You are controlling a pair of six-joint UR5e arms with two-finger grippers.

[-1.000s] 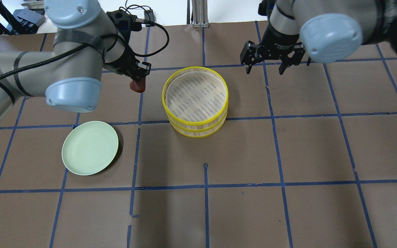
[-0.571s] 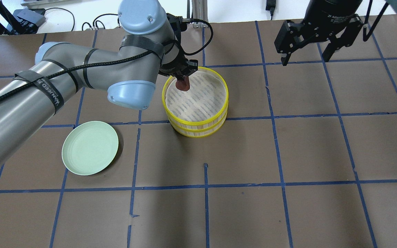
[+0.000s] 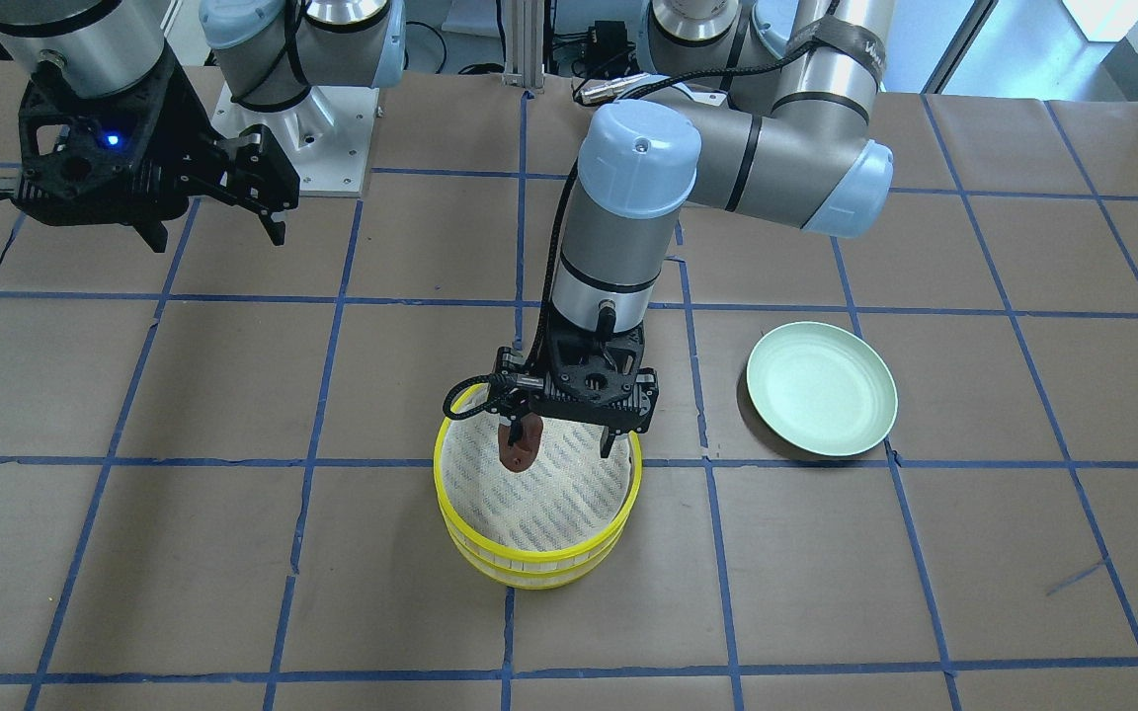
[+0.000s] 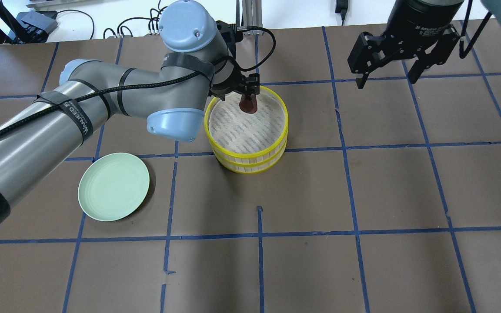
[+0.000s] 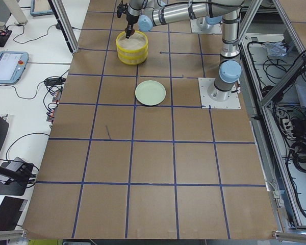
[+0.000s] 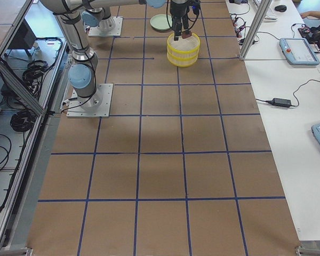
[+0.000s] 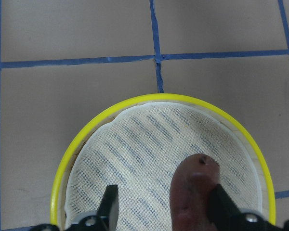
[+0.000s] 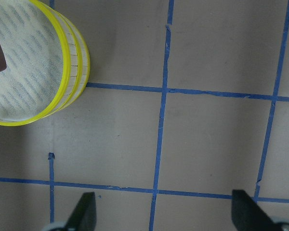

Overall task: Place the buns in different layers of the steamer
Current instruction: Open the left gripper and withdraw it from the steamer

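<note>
A yellow-rimmed two-layer steamer point(image 4: 247, 165) stands mid-table, and its top layer holds only a white mesh liner. My left gripper point(image 4: 246, 92) hangs over the steamer's back part and is letting go of a reddish-brown bun point(image 4: 248, 104). The bun hangs just above the liner. In the left wrist view the bun point(image 7: 192, 187) lies against one finger, with a gap to the other, over the steamer point(image 7: 86, 139). From the front, the left gripper point(image 3: 562, 444) releases the bun point(image 3: 520, 446) inside the rim. My right gripper point(image 4: 385, 81) is open and empty, far right of the steamer.
An empty pale green plate point(image 4: 113, 187) lies on the table to the left front of the steamer. Brown paper with blue tape lines covers the table. My left arm's forearm stretches across the left half, above the table behind the plate.
My left arm has carried the bun rightward from left of the steamer to above its back part. My right gripper has drawn back and to the right, still open.
</note>
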